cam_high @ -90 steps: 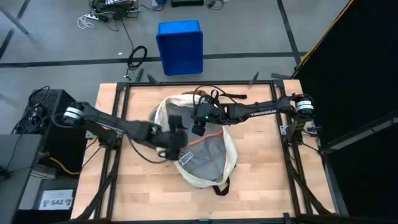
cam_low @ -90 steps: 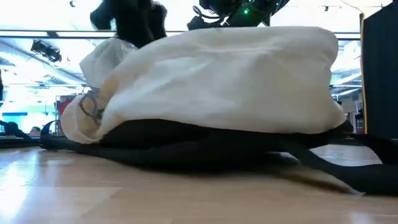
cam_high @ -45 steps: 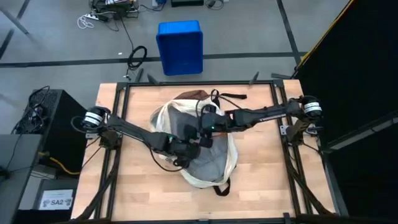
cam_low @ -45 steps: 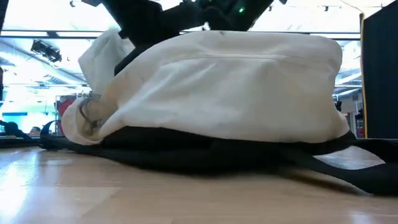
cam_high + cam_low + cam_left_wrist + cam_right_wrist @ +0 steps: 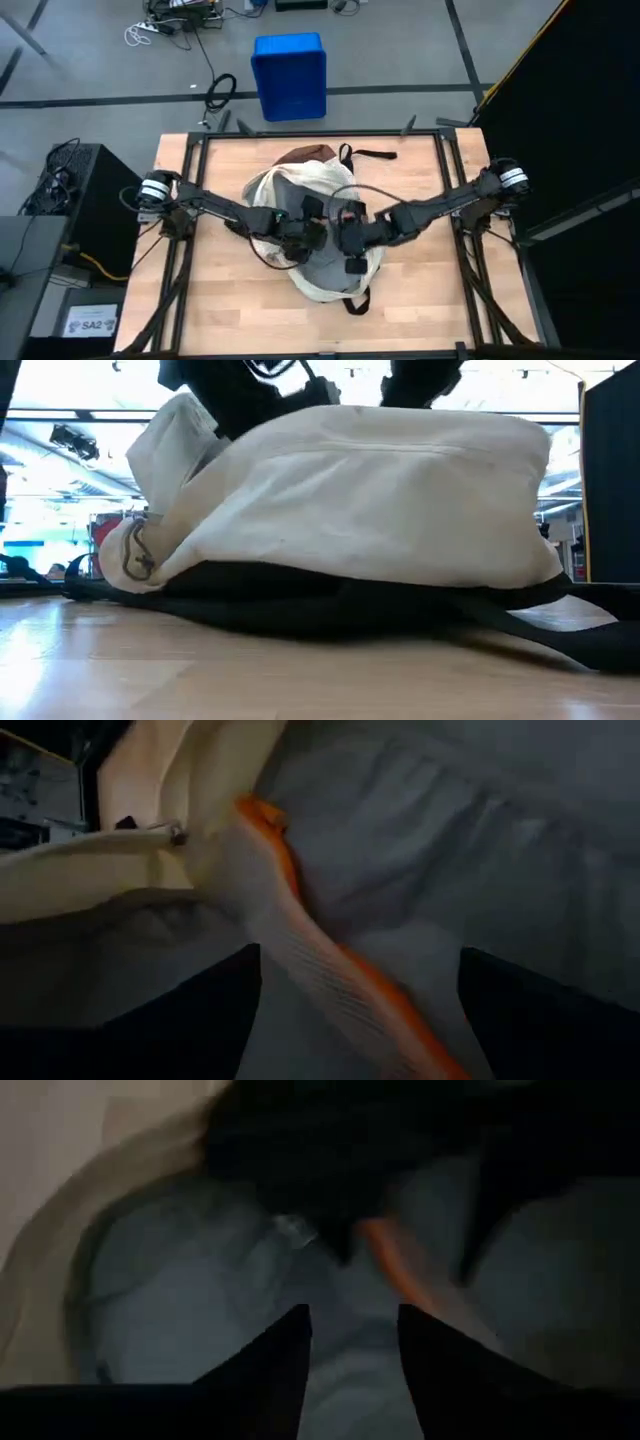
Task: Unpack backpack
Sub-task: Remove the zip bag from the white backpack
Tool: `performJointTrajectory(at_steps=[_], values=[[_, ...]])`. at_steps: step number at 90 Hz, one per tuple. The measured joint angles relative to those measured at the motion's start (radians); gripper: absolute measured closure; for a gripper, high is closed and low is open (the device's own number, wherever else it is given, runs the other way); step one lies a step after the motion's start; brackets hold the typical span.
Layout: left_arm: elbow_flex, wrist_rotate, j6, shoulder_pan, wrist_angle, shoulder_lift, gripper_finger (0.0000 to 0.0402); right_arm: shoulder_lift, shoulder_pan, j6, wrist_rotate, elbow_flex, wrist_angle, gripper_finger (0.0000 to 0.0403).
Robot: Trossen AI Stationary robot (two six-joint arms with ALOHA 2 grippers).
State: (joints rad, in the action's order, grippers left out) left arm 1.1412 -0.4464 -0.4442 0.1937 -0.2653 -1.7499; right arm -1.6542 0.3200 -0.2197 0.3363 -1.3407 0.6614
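The cream-white backpack (image 5: 325, 225) lies on its dark straps (image 5: 330, 610) in the middle of the table. Its mouth gapes upward and shows grey lining (image 5: 480, 850). Inside lies a clear pouch with an orange edge (image 5: 300, 950). My left gripper (image 5: 358, 960) reaches into the mouth from the table's left (image 5: 310, 232). It is open, one finger on each side of the pouch's orange edge. My right gripper (image 5: 352, 1315) comes in from the right (image 5: 352, 255), open over the lining, with the orange edge (image 5: 395, 1270) just ahead of it. My left gripper stands open astride the pouch's orange edge (image 5: 330, 970); I cannot tell whether its fingers touch the pouch or the lining.
The backpack's brown base (image 5: 305, 156) and a loose dark strap (image 5: 372, 154) point toward the table's far edge. A blue bin (image 5: 290, 75) stands on the floor beyond it. Bare wood shows to the left (image 5: 200, 300) and right (image 5: 420, 290) of the backpack.
My right gripper has gone from the backpack's far side toward the near edge and down into its mouth. My left gripper has gone a little toward the right, deeper into the mouth. The backpack's cream top has shifted and more of its brown base now shows.
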Motion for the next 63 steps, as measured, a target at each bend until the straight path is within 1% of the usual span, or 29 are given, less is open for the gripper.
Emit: performJointTrajectory(at_steps=[14,26,44,50,55,63], values=[[0.0,0.035,-0.054,-0.023,0.02,-0.032,0.0101,-0.046,0.053,-0.091,-0.007,-0.001,0.04,0.0288],[0.002,0.046,-0.08,-0.037,0.042,-0.058,0.0101,-0.11,0.089,-0.132,-0.026,-0.001,0.041,0.0297],[0.002,0.048,-0.082,-0.083,0.046,-0.095,0.0101,-0.169,0.136,-0.204,-0.018,0.0,0.052,0.0303],[0.002,0.051,-0.078,-0.103,0.045,-0.099,0.0101,-0.189,0.14,-0.231,-0.019,0.0,0.032,0.0302],[0.001,0.053,-0.073,-0.118,0.044,-0.104,0.0101,-0.214,0.141,-0.232,-0.042,0.0,0.02,0.0301],[0.001,0.058,-0.054,-0.141,0.04,-0.107,0.0101,-0.258,0.138,-0.232,-0.112,0.0,-0.008,0.0301]])
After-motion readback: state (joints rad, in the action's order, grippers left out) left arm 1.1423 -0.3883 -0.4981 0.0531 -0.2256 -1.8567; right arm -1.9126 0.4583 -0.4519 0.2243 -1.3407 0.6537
